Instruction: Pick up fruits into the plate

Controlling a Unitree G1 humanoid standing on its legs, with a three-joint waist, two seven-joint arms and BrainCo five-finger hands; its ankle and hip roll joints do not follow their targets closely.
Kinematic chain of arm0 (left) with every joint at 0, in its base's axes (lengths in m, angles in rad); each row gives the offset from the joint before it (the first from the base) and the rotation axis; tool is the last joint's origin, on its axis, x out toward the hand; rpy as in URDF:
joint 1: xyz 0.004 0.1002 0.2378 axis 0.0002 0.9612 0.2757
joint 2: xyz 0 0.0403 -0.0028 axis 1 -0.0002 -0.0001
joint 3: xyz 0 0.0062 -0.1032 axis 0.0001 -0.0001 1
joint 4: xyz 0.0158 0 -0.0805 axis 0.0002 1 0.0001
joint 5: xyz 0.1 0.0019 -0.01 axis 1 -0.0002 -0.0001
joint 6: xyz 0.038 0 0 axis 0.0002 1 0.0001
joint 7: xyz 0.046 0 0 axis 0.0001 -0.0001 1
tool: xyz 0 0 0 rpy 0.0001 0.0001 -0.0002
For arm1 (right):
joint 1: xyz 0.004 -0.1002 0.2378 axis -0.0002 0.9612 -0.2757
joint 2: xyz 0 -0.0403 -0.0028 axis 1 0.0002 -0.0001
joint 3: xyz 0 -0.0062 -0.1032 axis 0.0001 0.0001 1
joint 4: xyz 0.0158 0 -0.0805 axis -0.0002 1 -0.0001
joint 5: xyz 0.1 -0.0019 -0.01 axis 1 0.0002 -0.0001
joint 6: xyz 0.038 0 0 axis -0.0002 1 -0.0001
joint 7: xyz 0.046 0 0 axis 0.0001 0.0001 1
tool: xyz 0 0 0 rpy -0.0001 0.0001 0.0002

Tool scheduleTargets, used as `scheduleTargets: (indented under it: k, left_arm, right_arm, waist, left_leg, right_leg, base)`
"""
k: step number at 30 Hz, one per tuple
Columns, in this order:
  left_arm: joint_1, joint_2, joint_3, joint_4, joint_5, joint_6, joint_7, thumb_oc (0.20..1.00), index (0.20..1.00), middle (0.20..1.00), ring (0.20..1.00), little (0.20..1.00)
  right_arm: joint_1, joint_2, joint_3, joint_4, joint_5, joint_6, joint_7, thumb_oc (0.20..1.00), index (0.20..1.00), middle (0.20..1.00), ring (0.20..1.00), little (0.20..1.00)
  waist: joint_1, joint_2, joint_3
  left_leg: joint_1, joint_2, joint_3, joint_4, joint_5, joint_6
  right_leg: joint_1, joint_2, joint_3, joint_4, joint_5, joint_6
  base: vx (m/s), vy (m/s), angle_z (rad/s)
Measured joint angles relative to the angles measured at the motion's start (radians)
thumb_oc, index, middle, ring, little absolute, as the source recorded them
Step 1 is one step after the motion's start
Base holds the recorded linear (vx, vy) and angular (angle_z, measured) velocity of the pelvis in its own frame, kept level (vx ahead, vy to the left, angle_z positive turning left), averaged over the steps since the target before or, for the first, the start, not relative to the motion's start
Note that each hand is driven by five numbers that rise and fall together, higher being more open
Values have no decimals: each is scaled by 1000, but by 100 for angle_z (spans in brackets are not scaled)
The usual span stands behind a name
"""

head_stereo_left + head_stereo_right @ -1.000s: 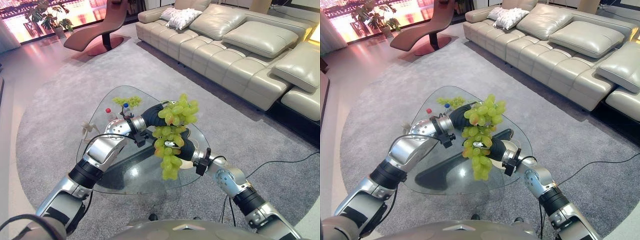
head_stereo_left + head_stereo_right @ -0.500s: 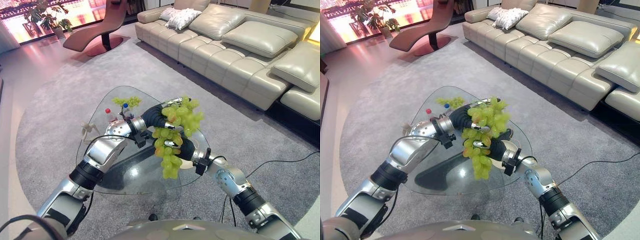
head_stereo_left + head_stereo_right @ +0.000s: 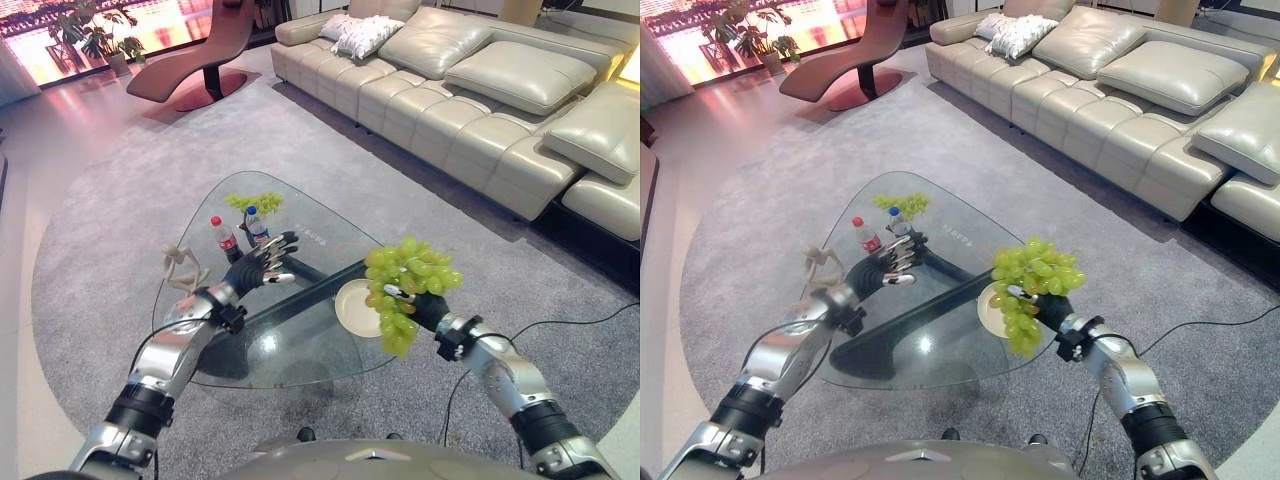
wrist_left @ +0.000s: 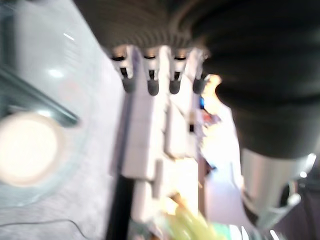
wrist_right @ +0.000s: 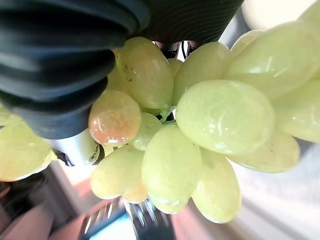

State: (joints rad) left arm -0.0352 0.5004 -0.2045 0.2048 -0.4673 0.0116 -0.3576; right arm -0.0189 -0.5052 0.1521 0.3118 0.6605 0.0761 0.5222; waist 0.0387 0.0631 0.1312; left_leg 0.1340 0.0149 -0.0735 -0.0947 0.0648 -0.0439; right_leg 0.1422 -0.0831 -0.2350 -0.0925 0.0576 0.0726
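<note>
I had the right hand [image 3: 425, 308] curled around a large bunch of green grapes [image 3: 405, 283], its fingers pinching the cluster around its middle, with grapes above and below them. The bunch was held in the air just beside and partly over the white plate [image 3: 352, 305], which sat near the right edge of the glass desk [image 3: 290, 350]; I judged this was the approach to lowering the fruit onto it. My left hand [image 3: 262, 268] hovered over the middle of the desk with fingers spread and straight, holding nothing, well apart from the grapes and so clear of the drop. Behind it stood two small bottles, one red-capped [image 3: 222, 237] and one blue-capped [image 3: 256, 224], a second small grape cluster [image 3: 254, 201] at the far edge, and a pale figurine [image 3: 181, 268] to the left.
</note>
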Motion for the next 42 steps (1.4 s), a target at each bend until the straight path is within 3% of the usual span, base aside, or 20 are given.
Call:
scheduleTargets:
  k: [7, 14, 21, 30, 42]
  left_arm:
    - [14, -1, 3, 278, 16, -42, 100, 1000, 1000, 1000, 1000, 1000]
    - [-45, -98, -54, 649, 17, -143, 174, 1000, 1000, 1000, 1000, 1000]
    - [-139, -115, -119, 757, 17, -176, 236, 1000, 1000, 1000, 1000, 1000]
    - [-207, -139, -188, 781, 17, -190, 276, 1000, 1000, 1000, 1000, 1000]
    - [-220, -141, -242, 751, 15, -189, 295, 1000, 1000, 1000, 1000, 1000]
  right_arm:
    - [-55, -102, -30, 106, -88, -66, -124, 200, 200, 200, 200, 200]
    - [-286, -163, -24, 305, -256, -120, -325, 200, 200, 200, 200, 200]
    - [-569, -199, 18, 457, -302, -143, -478, 200, 200, 200, 200, 200]
    - [-735, -193, 66, 580, -333, -144, -542, 200, 200, 200, 200, 200]
    - [-835, -140, 101, 587, -354, -142, -587, 200, 200, 200, 200, 200]
  waist:
    - [-8, 6, 102]
    - [0, 33, 254]
    - [33, 48, 399]
    - [71, 56, 412]
    - [100, 56, 412]
  left_leg:
    - [-63, -3, -4, 6, 28, 1]
    - [-148, -3, -15, 32, 42, -16]
    - [-282, 0, -26, 74, 55, -35]
    - [-442, -13, -32, 92, 77, -26]
    - [-569, -54, -50, 109, 112, -11]
  right_leg:
    - [-63, -2, -4, 0, 12, -5]
    - [-134, 3, -20, 1, 27, -18]
    - [-260, 11, -26, 34, 38, -32]
    - [-455, -9, -26, 132, 26, -27]
    - [-672, -82, -26, 376, -70, -18]
  base:
    - [-101, 20, 1]
    - [-112, -23, 6]
    - [-157, 11, 1]
    - [-63, 45, 1]
    - [-40, 63, 9]
